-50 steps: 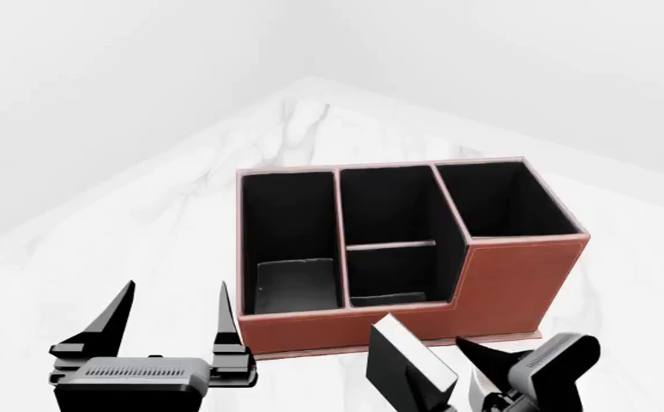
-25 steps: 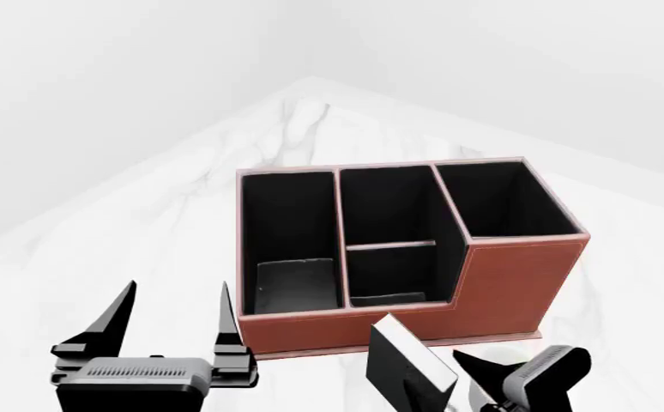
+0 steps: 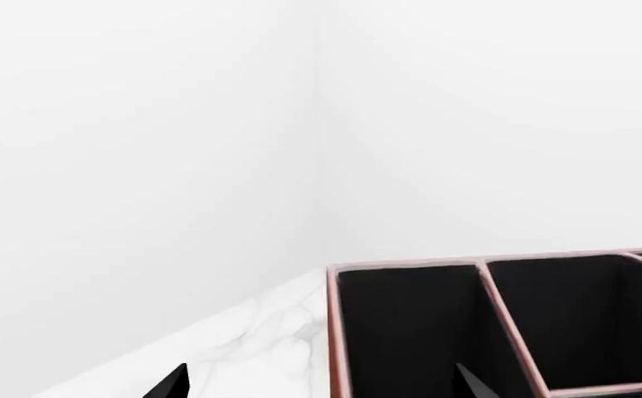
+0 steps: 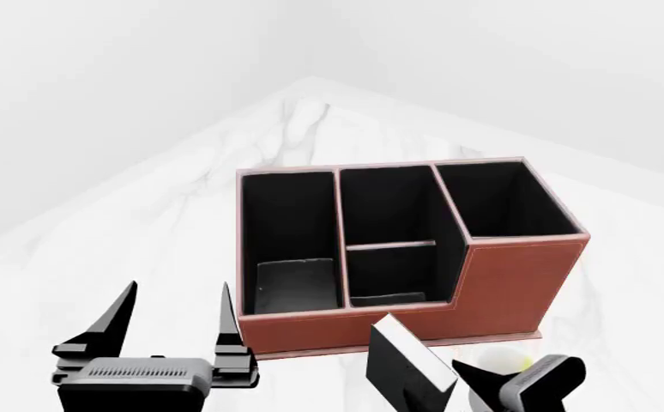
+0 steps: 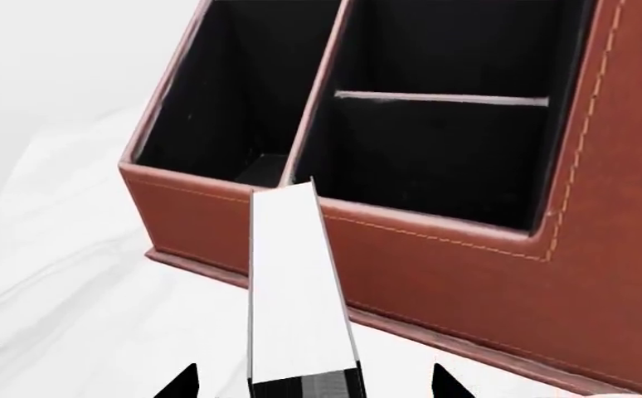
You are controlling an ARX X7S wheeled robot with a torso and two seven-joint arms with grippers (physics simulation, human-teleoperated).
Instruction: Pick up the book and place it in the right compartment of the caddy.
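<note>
The black book [image 4: 404, 365] with white page edges [image 5: 297, 282] stands on the white table just in front of the caddy [image 4: 492, 283]. My right gripper [image 5: 312, 383] is open. Its fingertips [image 5: 182, 385] straddle the book with a gap on each side. Its body shows at the bottom right of the head view [image 4: 534, 386]. The caddy's right compartment [image 4: 498, 202] is the tall square black-lined section at the far right. My left gripper [image 4: 174, 311] is open and empty, held left of the caddy's front corner. In the left wrist view [image 3: 321, 386] it points over the caddy's left rim [image 3: 333, 332].
The caddy's low left section [image 4: 290, 232] and divided middle section [image 4: 389, 245] lie to the left of the tall one. A pale yellowish patch [image 4: 513, 360] shows by the caddy's base, right of the book. White walls meet in a corner behind the marbled table [image 4: 195, 206].
My right gripper has sunk lower in the head view, closer around the book. The book, the caddy and the left gripper have not moved.
</note>
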